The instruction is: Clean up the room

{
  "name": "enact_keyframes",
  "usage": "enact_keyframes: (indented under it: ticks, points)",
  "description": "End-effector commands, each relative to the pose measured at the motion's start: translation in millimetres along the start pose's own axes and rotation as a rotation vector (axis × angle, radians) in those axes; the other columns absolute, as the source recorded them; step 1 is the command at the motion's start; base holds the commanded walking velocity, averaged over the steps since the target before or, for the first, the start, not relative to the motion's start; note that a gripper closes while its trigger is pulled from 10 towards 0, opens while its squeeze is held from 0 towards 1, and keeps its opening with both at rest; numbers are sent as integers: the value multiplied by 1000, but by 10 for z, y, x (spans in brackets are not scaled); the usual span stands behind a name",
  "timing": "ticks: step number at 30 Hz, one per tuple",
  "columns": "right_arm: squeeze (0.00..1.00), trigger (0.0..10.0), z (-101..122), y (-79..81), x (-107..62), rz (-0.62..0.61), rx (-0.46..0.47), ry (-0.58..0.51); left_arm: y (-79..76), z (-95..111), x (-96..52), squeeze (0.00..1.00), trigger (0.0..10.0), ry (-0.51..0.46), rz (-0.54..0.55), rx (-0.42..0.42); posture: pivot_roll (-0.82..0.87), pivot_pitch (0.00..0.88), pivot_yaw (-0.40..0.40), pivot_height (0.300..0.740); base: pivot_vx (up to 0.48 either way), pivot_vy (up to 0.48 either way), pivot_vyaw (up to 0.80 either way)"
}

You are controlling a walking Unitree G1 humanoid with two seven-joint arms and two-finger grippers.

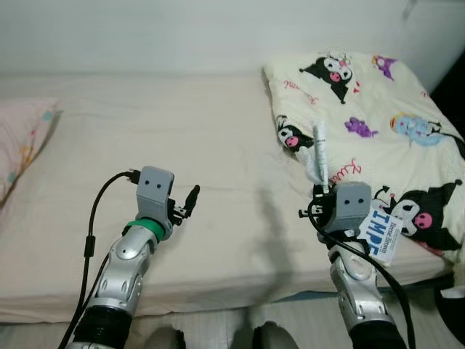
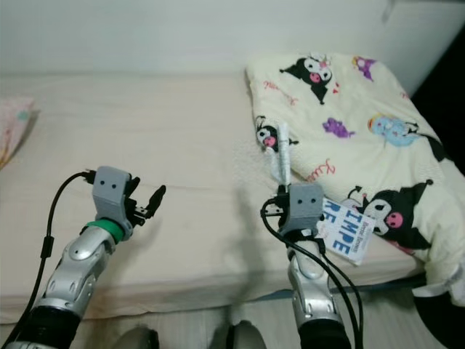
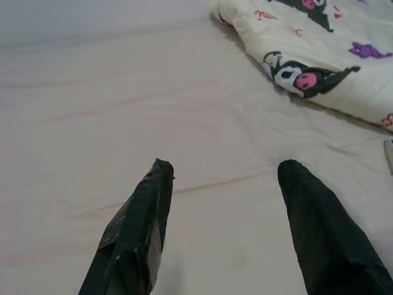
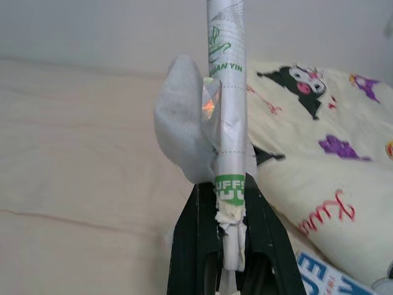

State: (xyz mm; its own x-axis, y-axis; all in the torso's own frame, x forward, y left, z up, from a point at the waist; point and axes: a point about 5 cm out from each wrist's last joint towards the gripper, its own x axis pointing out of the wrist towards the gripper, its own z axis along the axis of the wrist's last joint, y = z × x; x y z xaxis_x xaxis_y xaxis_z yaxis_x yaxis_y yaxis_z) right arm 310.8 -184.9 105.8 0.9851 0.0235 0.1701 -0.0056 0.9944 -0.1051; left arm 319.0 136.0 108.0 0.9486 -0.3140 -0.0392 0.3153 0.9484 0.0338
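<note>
1 bed (image 1: 211, 145) w/ cream sheet, 1 cartoon-print blanket (image 1: 378, 116) at 2 o'clock, 1 pink pillow (image 1: 22, 138) at 9 o'clock, 1 blue-lettered booklet (image 1: 383, 233) at 4 o'clock by the blanket edge. 2 hands. Right hand (image 4: 227, 246) at 4 o'clock: fingers pinched tight on 1 silver snack wrapper (image 4: 225, 92), held upright, a crumpled white tissue (image 4: 181, 132) bunched beside it. Left hand (image 3: 224, 184) at 7 o'clock: fingers spread wide, holding nothing, above the bare sheet.
</note>
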Motion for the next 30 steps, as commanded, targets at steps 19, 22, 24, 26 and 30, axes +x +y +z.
enact_keyframes:
  ticks: [19,22,24,26,30]
  points:
    - [0,10000,-53,143,78,-10,7,39,-31,-205,-76,0,10000,63,-39,86,7,34,32,726,0,0,0]
    - [0,10000,-42,178,94,-4,9,34,-33,-198,-72,0,10000,57,-36,88,6,33,33,726,0,0,0]
    - [0,10000,-42,204,103,-1,10,34,-28,-197,-74,0,10000,44,-25,107,5,33,35,726,0,0,0]
    - [0,10000,-43,211,105,-1,11,34,-28,-204,-76,0,10000,44,-24,110,5,33,35,726,0,0,0]
    - [0,10000,-40,238,118,0,11,34,-38,-223,-82,0,10000,42,-27,115,6,33,35,726,-341,0,0]
